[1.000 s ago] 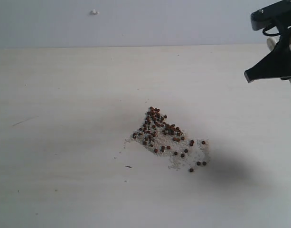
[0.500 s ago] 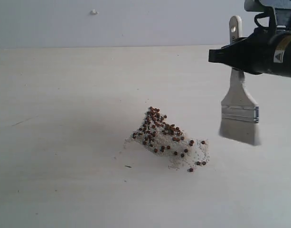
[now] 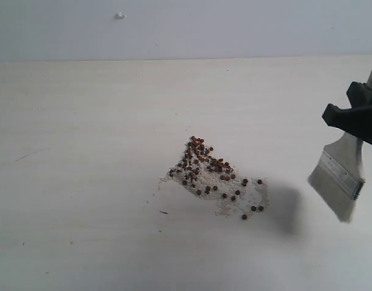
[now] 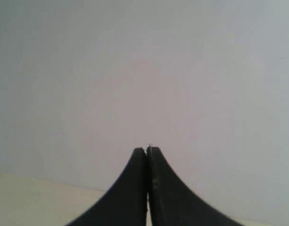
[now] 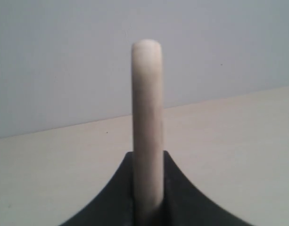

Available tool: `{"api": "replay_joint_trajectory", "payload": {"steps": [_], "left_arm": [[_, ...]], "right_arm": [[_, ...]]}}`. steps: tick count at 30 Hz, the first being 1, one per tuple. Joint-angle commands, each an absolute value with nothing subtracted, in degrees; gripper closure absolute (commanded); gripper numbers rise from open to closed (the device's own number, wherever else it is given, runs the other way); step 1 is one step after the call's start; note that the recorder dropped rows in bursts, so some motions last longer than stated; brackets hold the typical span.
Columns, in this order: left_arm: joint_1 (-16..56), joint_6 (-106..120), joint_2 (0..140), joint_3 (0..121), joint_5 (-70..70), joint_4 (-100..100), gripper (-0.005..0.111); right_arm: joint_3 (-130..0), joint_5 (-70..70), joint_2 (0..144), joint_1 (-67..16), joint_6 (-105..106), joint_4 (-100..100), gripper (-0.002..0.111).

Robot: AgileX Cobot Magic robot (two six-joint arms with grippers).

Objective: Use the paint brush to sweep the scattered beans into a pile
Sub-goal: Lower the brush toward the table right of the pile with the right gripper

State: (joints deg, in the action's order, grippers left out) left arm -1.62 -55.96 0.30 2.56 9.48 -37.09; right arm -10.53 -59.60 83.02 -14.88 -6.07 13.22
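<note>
The right claw pinches the brush handle, bristles hanging tilted right of the beans on the counter, so a hard or skimming stroke could scatter strays or miss them.

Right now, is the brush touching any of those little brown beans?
No, in the exterior view the paint brush hangs off to the right of the beans, with a stretch of table between them.
</note>
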Motion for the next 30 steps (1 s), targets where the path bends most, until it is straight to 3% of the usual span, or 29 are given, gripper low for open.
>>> {"api": "replay_joint_trajectory", "payload": {"steps": [1,16,30], "left_arm": [[-1.66,-55.73,0.00,2.22,9.48,-37.30,0.107],[-1.66,-55.72,0.00,2.22,9.30,-37.30,0.107],[-1.66,-55.72,0.00,2.22,9.30,-37.30,0.107]], "right_arm": [[-7.19,-68.56,82.81,-14.63,-4.20,13.06,0.108],[-12.38,-64.28,83.24,-14.63,9.32,19.84,0.108],[-15.56,-69.96,92.01,-15.99,4.00,16.70,0.108]]}}
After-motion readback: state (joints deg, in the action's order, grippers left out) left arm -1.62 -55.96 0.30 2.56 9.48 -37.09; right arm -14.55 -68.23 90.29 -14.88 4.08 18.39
